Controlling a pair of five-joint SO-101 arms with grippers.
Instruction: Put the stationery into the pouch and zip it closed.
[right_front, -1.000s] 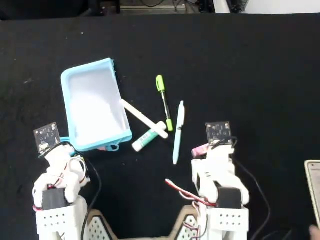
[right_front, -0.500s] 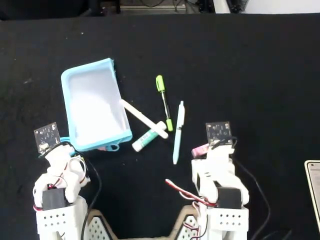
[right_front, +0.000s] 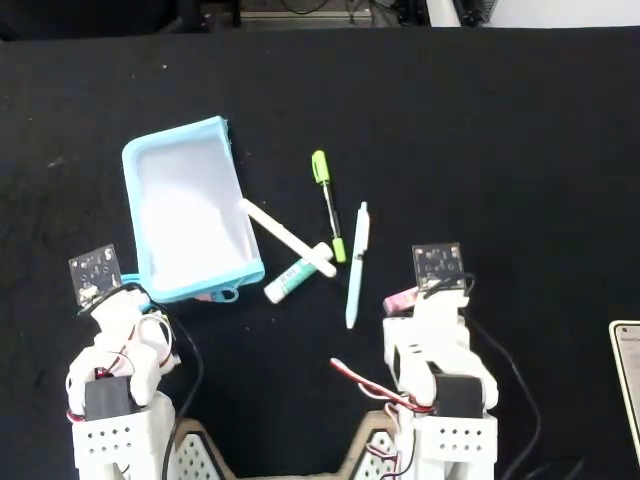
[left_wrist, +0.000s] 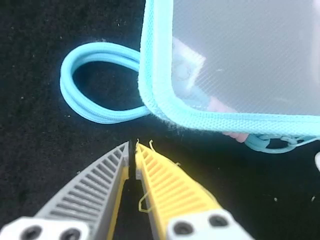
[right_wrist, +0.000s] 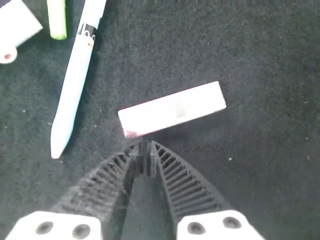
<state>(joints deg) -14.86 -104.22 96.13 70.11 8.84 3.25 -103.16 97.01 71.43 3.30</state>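
Left claw (left_wrist: 134, 145) sits closed and empty near the cord loop (left_wrist: 90, 82) of the pouch (left_wrist: 240, 60), right claw (right_wrist: 145, 148) closed and empty just beside the eraser (right_wrist: 172, 109), which the high view half hides under that arm.

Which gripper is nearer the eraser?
Right. The right gripper sits shut with its tips almost at the eraser; the left gripper is by the pouch corner, far from it.

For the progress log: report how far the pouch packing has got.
Barely started. Done: nothing clear, though something pink shows through the pouch wall. In hand: nothing; the left gripper and right gripper are shut and empty. Left: green pen, blue pen, white stick, glue tube and pink eraser lie on the table; zipping follows.
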